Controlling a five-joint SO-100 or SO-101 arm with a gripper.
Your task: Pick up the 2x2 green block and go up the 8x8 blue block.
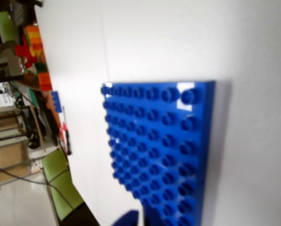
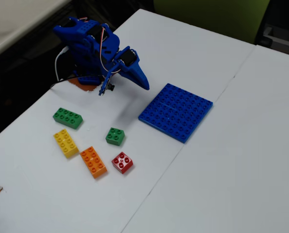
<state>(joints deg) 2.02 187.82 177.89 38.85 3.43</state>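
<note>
The 8x8 blue block [image 2: 176, 111] lies flat on the white worktop [image 2: 241, 160], turned at an angle to the worktop's edges, and serves as the landmark here. In the fixed view, the 2x2 green block [image 2: 115, 136] sits to the left of the plate and a little nearer the camera, apart from it with bare worktop between them. It stands free on all sides. Just below and right of it is a small red brick [image 2: 122, 162], near but not touching. Farther left of the plate lie an orange brick [image 2: 93, 161], a yellow brick [image 2: 66, 143] and a longer green brick [image 2: 67, 118], all separate from one another.

The blue arm [image 2: 93, 51] is folded up beyond the plate's upper-left side, and its fingers [image 2: 143, 82] point down toward that side, raised above the worktop and holding nothing. They taper together to a single tip in the fixed view, so they look pressed together. In the wrist view only their blue tips [image 1: 131, 219] enter at the bottom edge.

A seam in the worktop runs close along the plate's right side. Right of and beyond the plate the surface is wide and bare. In the wrist view the plate [image 1: 164, 150] fills the centre, with coloured bricks [image 1: 34, 47] stacked past the worktop's far edge.
</note>
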